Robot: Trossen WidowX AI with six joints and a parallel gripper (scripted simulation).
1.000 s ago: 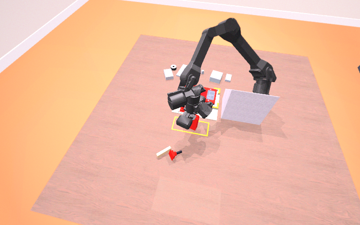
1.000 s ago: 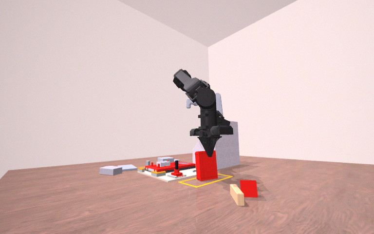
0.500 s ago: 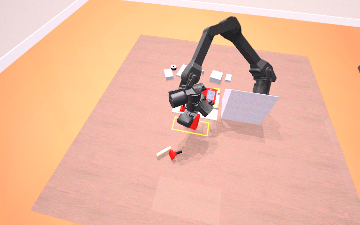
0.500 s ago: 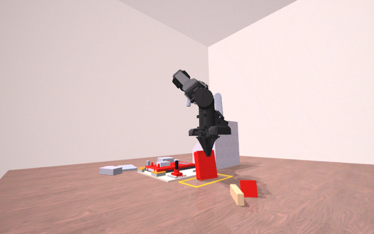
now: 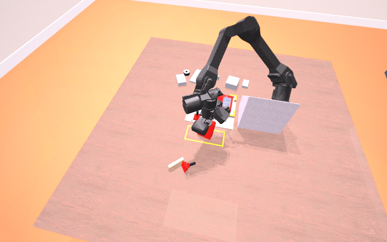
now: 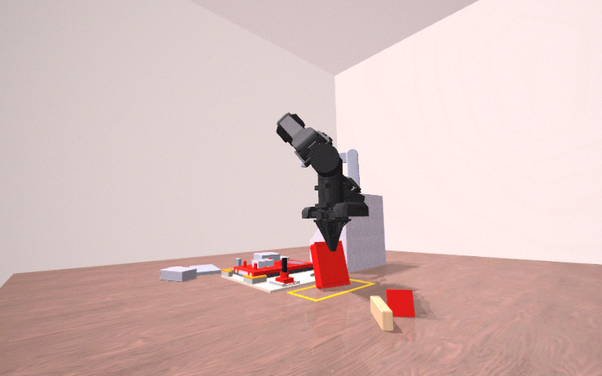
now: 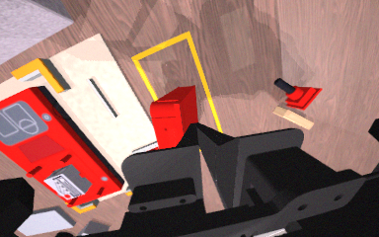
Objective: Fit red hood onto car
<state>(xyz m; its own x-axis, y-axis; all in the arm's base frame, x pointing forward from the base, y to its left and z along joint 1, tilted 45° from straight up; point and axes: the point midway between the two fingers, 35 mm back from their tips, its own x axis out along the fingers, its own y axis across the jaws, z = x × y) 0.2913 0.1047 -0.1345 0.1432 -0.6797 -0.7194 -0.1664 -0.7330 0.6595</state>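
The red hood (image 5: 209,134) (image 6: 330,270) (image 7: 165,118) stands on end, leaning, at the yellow outline (image 5: 223,138) (image 6: 316,300) (image 7: 160,46). My gripper (image 6: 333,249) (image 7: 194,126) is shut, fingertips together at the hood's upper edge, with nothing between them. Whether they touch it, I cannot tell. The red chassis (image 5: 221,97) (image 6: 302,264) (image 7: 74,153) sits in the pale jig (image 5: 225,124) (image 6: 266,287) (image 7: 99,59). Its engine block (image 6: 262,263) (image 7: 69,183) is in place, with short red pegs around it. My arm hides the engine in the top view.
A red piece with a black handle (image 5: 185,166) (image 6: 400,303) (image 7: 306,97) lies beside a wooden block (image 5: 175,163) (image 6: 380,312) (image 7: 292,118). Another such piece (image 5: 196,116) (image 6: 284,280) stands upright on the jig. A tall grey panel (image 5: 268,114) (image 6: 366,230) (image 7: 30,30) stands beside the jig; white blocks (image 5: 232,82) lie behind.
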